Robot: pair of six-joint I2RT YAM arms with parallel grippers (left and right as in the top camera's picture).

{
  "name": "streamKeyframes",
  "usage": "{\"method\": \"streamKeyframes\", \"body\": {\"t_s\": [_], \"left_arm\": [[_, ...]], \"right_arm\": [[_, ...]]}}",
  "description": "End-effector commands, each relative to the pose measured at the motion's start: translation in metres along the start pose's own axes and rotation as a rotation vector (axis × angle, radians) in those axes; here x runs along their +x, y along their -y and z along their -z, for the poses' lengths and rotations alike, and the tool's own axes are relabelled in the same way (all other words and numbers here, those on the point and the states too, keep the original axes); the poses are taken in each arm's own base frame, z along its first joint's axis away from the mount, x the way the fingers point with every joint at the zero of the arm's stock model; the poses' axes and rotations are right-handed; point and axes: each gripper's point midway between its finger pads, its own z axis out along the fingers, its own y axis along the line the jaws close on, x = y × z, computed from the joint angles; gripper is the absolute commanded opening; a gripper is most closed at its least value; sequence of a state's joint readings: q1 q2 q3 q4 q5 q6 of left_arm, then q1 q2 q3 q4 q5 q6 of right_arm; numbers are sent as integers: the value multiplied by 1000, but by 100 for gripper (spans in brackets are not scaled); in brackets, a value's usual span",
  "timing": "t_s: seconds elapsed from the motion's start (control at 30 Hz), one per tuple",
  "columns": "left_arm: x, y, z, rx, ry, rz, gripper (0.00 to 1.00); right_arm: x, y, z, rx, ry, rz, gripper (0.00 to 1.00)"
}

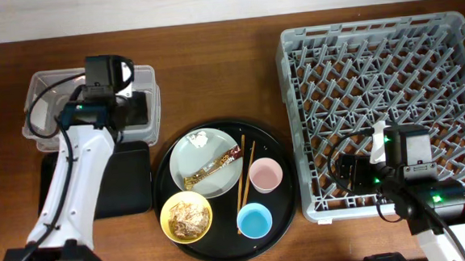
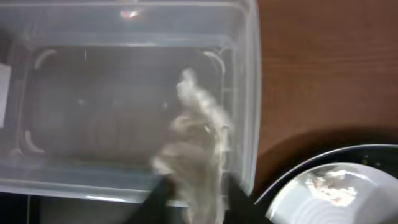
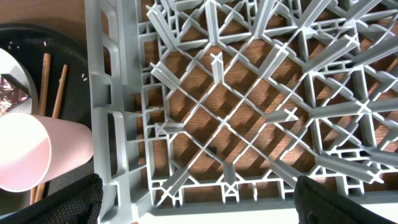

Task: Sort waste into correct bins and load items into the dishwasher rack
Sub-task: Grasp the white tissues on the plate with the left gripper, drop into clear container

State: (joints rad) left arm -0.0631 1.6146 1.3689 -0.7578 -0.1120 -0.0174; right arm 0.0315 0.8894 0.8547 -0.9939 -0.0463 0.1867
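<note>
My left gripper (image 2: 196, 199) is opening, with a crumpled white tissue (image 2: 199, 137) between its fingers, over the near edge of the clear tub (image 2: 93, 93); the view is blurred. Overhead, this gripper (image 1: 130, 108) is at the tub's (image 1: 44, 85) right end, above the shallow black tray (image 1: 122, 182). The grey-green bowl (image 1: 193, 153) holds the gold wrapper (image 1: 211, 171) and a tissue bit (image 1: 200, 137). The yellow bowl (image 1: 185, 216) holds brown scraps. The pink cup (image 1: 265, 175), blue cup (image 1: 254, 221) and chopsticks (image 1: 244, 174) lie nearby. My right gripper (image 3: 199, 199) is open and empty over the rack's (image 3: 249, 93) front-left corner.
The bowls, cups and chopsticks all sit on a big round black tray (image 1: 282, 216) between the bins and the grey rack (image 1: 392, 96). The right wrist view shows the pink cup (image 3: 31, 155) and chopsticks (image 3: 45, 81) just left of the rack wall. The table is brown wood.
</note>
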Motion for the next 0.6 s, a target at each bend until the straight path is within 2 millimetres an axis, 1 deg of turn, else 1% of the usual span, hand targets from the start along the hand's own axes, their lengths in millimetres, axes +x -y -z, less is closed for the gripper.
{"method": "streamKeyframes", "body": {"t_s": [0.0,0.03,0.1,0.17,0.2,0.27,0.3,0.33,0.37,0.4,0.43,0.47,0.5,0.57], "left_arm": [[0,14,-7,84,-12,1,55],[0,32,-5,187,-14,1,55],[3,62,1,329,-25,-15,56],[15,87,-2,369,-73,-61,56],[20,95,-4,377,-89,-77,56],[43,129,-19,409,-173,-147,56],[50,138,-25,413,-199,-167,56],[56,143,-31,409,-221,-182,56],[68,149,-43,389,-259,-207,56],[75,153,-50,382,-283,-220,56],[88,159,-63,369,-329,-240,56],[94,158,-70,349,-350,-249,56],[101,153,-82,308,-375,-258,56],[109,149,-92,281,-403,-264,55]], "right_arm": [[-8,-1,6,-4,24,-10,99],[-8,-1,6,-4,25,-10,99],[-8,-1,6,-4,25,-10,99],[-8,-1,6,-4,25,-10,99],[-8,-1,6,-4,25,-10,99],[-8,-1,6,-4,25,-10,99],[-8,-1,6,-4,25,-10,99],[-8,-1,6,-4,24,-10,99],[-8,-1,6,-4,25,-10,99],[-8,-1,6,-4,25,-10,99],[-8,-1,6,-4,25,-10,99],[-8,-1,6,-3,25,-10,99],[-8,-1,6,-4,25,-10,99],[-8,-1,6,-4,25,-10,99]]}}
